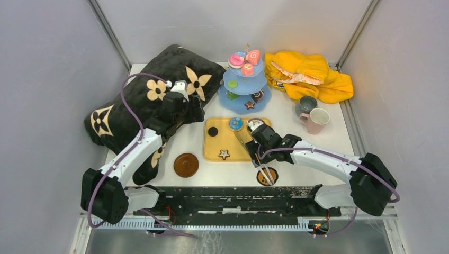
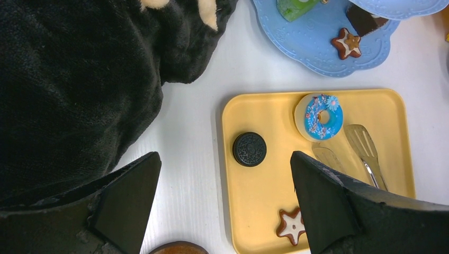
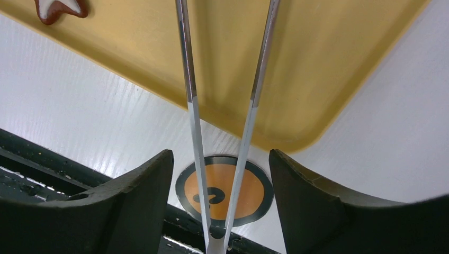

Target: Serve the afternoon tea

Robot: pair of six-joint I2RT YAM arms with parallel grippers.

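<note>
1. The right end effector hangs over the near right corner of the yellow tray. Its fingers are spread on either side of the metal tongs without touching them, so it grips nothing.
2. The tongs lie with their tips on the tray, just beside the blue-iced doughnut. Their hinge end reaches past the tray's near edge, over an orange-and-black coaster.
3. The left end effector hovers by the black cushion's edge, off the tray's back left corner, fingers wide apart and empty.
4. On the tray, the doughnut sits towards the back, a black sandwich biscuit on the left, and a star biscuit by the near edge.
5. The blue tiered stand is just behind the tray. It has pink swirl rolls on its top tier, and a second star and a chocolate on its bottom tier.
6. The pink cup and grey mug stand together on the surface, right of the tray.
7. A brown coaster lies off the tray's near left corner.
8. A black cushion lies left of the tray, and a yellow cloth is behind it to the right.
</note>
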